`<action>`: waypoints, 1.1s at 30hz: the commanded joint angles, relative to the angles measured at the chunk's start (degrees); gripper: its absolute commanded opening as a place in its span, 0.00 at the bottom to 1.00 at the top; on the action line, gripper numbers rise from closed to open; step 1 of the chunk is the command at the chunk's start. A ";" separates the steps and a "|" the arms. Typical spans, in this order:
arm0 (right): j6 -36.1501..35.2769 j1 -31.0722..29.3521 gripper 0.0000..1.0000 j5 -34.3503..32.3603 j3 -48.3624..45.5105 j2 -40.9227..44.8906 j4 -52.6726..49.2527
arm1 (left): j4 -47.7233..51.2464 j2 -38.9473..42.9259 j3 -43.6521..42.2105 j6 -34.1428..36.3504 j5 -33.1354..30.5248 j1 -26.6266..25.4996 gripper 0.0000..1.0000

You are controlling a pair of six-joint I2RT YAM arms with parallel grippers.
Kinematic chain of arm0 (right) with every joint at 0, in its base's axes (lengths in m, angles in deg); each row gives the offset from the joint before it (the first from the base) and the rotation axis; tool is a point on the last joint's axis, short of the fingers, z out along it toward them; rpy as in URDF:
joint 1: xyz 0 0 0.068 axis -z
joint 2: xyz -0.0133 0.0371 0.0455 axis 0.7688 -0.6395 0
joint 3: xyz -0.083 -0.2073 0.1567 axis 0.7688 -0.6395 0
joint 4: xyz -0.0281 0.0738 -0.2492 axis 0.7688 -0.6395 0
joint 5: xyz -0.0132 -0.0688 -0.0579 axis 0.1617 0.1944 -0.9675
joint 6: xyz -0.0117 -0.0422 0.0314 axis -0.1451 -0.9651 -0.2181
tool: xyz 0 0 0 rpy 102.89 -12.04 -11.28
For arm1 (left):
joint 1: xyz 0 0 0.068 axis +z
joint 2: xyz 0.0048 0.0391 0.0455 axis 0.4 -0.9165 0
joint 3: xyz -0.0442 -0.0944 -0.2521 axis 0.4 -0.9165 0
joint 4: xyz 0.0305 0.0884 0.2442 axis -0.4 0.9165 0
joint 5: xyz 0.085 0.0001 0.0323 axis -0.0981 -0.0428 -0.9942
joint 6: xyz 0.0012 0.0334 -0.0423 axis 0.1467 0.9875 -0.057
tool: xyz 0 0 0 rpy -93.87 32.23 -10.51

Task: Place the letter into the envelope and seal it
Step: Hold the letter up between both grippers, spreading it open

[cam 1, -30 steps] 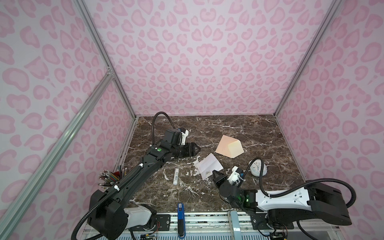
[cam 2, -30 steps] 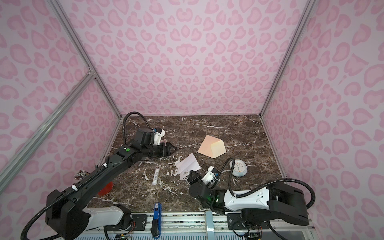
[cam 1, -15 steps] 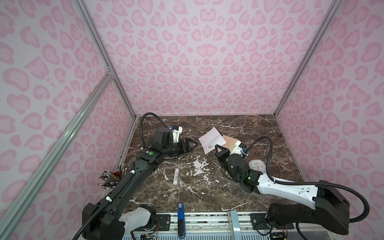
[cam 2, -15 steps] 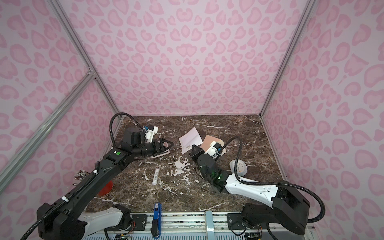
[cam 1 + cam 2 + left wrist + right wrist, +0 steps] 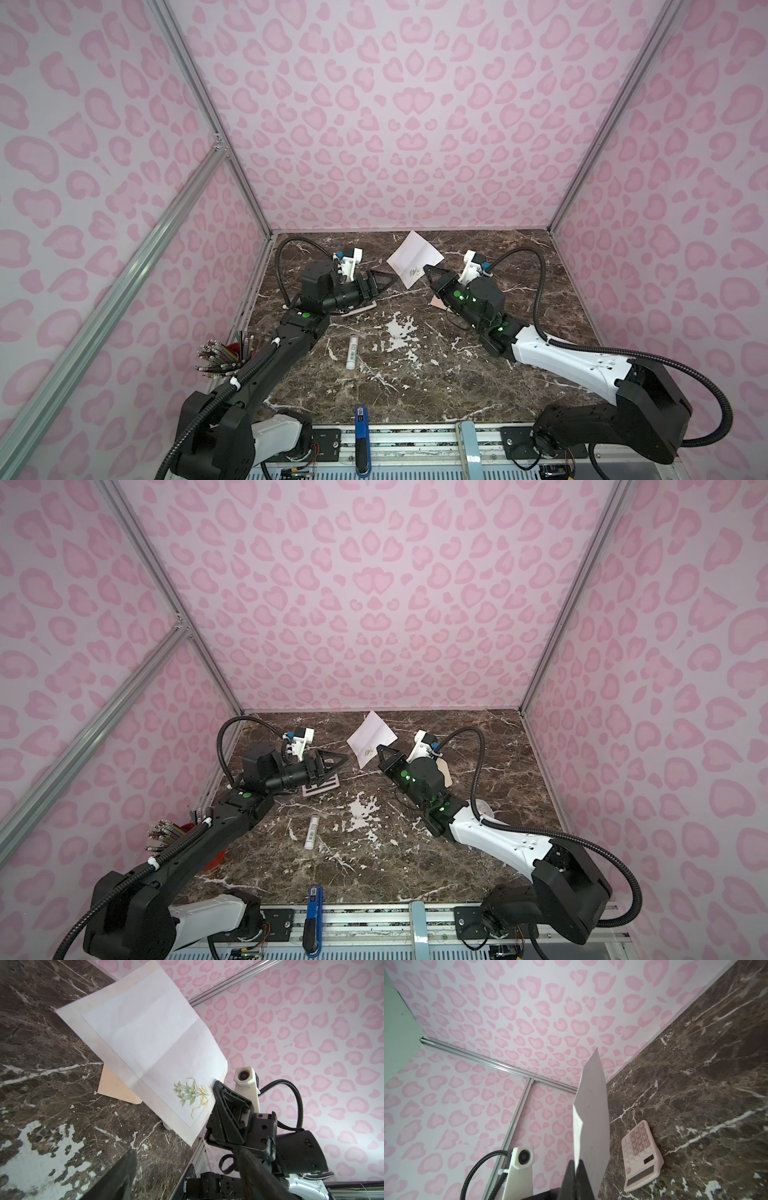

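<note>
Right gripper (image 5: pixel 426 272): pressed together on the letter's (image 5: pixel 155 1043) printed corner, holding the sheet clear of the table.
Left gripper (image 5: pixel 386 281): spread wide and empty, facing the sheet from above the pink calculator (image 5: pixel 641 1151).
Envelope (image 5: pixel 116 1084): flat on the marble beneath the raised sheet, mostly hidden under the right arm in both top views; I cannot tell where its mouth is.
Doing it well: likely close the left jaws on the free edge in the air, so both grippers hold the sheet, and go slowly so the thin paper does not buckle.
</note>
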 commanded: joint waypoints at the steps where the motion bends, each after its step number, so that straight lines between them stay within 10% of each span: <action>1: -7.84 1.65 0.00 8.22 2.39 1.28 -7.03 | 6.19 -0.07 3.50 8.05 0.10 0.93 0.79; 8: -23.97 5.72 0.00 18.25 7.46 3.97 -22.76 | 23.49 0.14 11.14 24.76 -6.21 2.10 0.79; 19: -35.93 14.02 0.00 36.01 10.65 7.36 -32.52 | 23.03 1.51 12.35 34.88 -2.08 3.45 0.80; 33: -39.29 15.35 0.00 46.69 13.30 8.13 -39.44 | 10.85 0.26 9.48 31.15 6.55 6.39 0.81</action>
